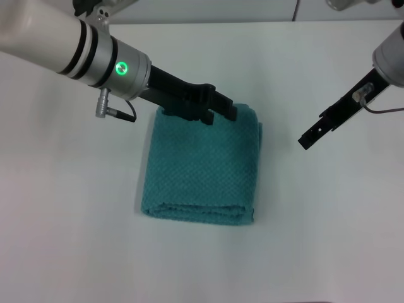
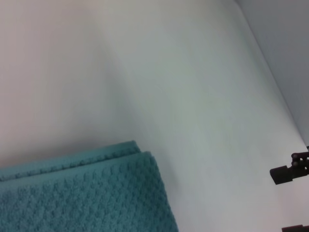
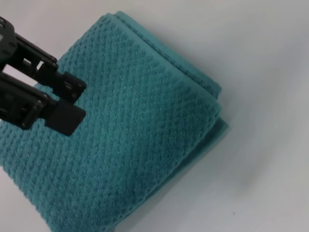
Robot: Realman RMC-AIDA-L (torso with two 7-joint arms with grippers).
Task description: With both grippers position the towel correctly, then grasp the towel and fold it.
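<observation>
On a plain white tabletop (image 1: 63,208), the teal waffle-weave rectangular towel (image 1: 201,170) lies folded. The left gripper (image 1: 218,112), fingers apart, hovers at its far edge; the right gripper (image 1: 307,139), fingers wide open, hangs well apart. Only upper layers might be pinched, undoing the stack.

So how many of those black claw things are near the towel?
2. The left gripper is over the far edge of the folded towel. The right gripper hangs off to the towel's right, above the bare white table, not touching it.
</observation>
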